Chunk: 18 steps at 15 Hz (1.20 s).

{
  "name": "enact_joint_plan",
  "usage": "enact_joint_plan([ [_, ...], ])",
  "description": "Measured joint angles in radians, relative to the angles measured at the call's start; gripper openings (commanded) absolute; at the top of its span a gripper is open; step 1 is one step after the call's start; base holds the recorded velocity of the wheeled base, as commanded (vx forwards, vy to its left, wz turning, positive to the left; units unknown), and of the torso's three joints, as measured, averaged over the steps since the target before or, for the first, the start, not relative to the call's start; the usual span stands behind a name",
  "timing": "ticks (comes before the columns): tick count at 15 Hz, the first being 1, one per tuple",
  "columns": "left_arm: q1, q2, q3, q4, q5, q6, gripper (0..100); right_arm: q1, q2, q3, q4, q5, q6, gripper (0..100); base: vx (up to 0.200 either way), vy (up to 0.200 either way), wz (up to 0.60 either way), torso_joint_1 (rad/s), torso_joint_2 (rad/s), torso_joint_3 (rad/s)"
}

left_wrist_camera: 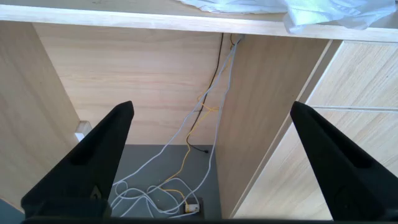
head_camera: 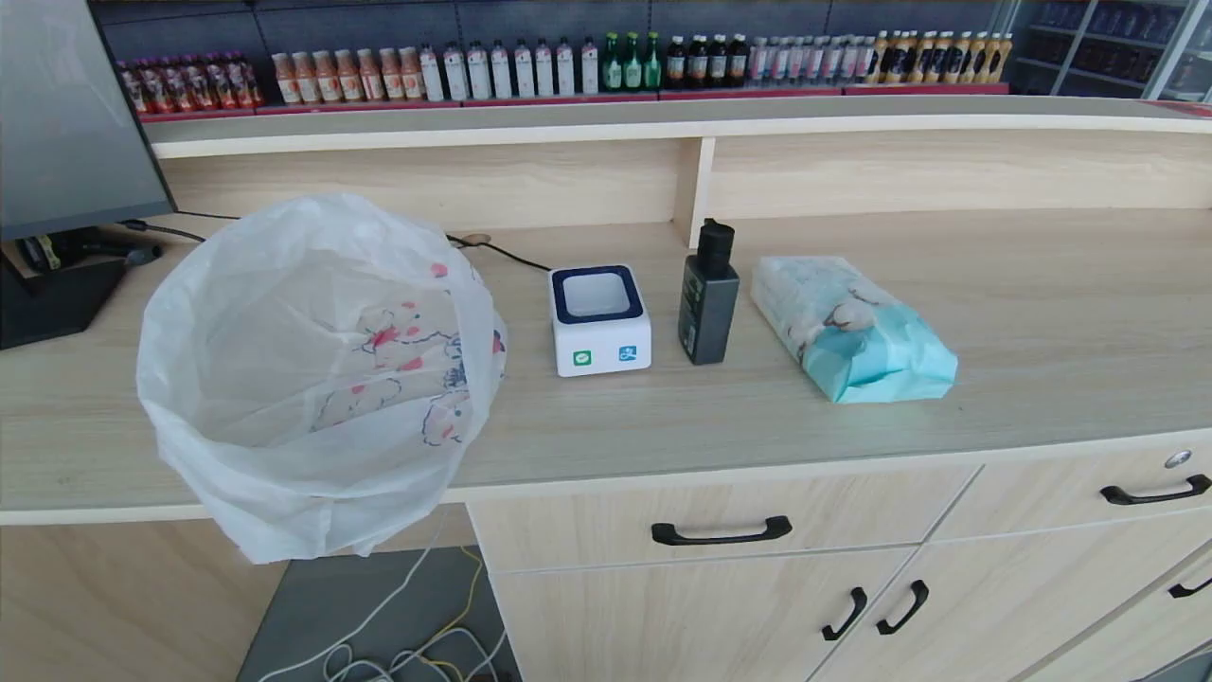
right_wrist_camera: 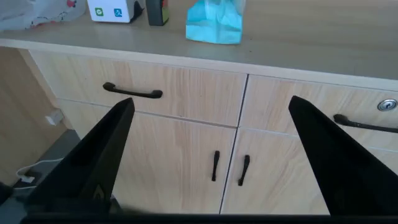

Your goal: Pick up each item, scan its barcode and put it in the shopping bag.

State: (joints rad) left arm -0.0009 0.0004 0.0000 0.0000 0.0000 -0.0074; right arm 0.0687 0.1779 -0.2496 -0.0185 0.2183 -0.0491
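The shopping bag (head_camera: 312, 379), thin white plastic with a red and blue cartoon print, stands open on the left part of the desk (head_camera: 1042, 313), and its lower side sags over the front edge. Just beside it, towards the middle, sits a small white scanner (head_camera: 599, 320) with a dark-rimmed window on top and a black cord running back from it. Next along is a dark bottle (head_camera: 708, 296) with a black cap, standing upright close to the scanner but not touching it. Just beyond the bottle lies a soft teal and white pack (head_camera: 852, 332), flat on the desk and angled towards the front edge.

The left tool (left_wrist_camera: 211, 106) hangs low, below the desk top, with its two black fingers spread wide and nothing between them. It faces the open gap under the desk, where white and yellow cables (left_wrist_camera: 186, 149) trail down to the floor. The right tool (right_wrist_camera: 211, 99) is also low, in front of the drawers, its fingers wide apart and holding nothing, with a black drawer handle (right_wrist_camera: 132, 92) near it.

Behind the desk runs a long shelf of drinks (head_camera: 568, 66).
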Motion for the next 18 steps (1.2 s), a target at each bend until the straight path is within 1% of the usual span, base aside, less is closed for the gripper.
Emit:
enact_joint_plan([
  [2, 0.001, 0.0, 0.0, 0.0, 0.0, 0.0, 100, 0.042, 0.117, -0.071, -0.043, 0.0, 0.006, 100, 0.0, 0.0, 0.0, 0.0, 0.0, 0.0],
  [4, 0.001, 0.0, 0.0, 0.0, 0.0, 0.0, 100, 0.075, 0.251, -0.113, -0.181, 0.001, 0.01, 100, 0.0, 0.0, 0.0, 0.0, 0.0, 0.0],
  [6, 0.001, 0.0, 0.0, 0.0, 0.0, 0.0, 100, 0.094, 0.383, -0.129, -0.356, 0.001, 0.011, 100, 0.0, 0.0, 0.0, 0.0, 0.0, 0.0],
  [7, 0.001, 0.0, 0.0, 0.0, 0.0, 0.0, 100, 0.103, 0.433, -0.134, -0.409, 0.0, 0.011, 100, 0.0, 0.0, 0.0, 0.0, 0.0, 0.0],
  [13, 0.001, 0.0, 0.0, 0.0, 0.0, 0.0, 100, 0.199, 0.7, -0.145, -0.594, 0.0, -0.043, 100, 0.0, 0.0, 0.0, 0.0, 0.0, 0.0],
  [18, 0.001, 0.0, 0.0, 0.0, 0.0, 0.0, 100, 0.215, 0.861, -0.19, -0.62, -0.004, -0.058, 100, 0.0, 0.0, 0.0, 0.0, 0.0, 0.0],
])
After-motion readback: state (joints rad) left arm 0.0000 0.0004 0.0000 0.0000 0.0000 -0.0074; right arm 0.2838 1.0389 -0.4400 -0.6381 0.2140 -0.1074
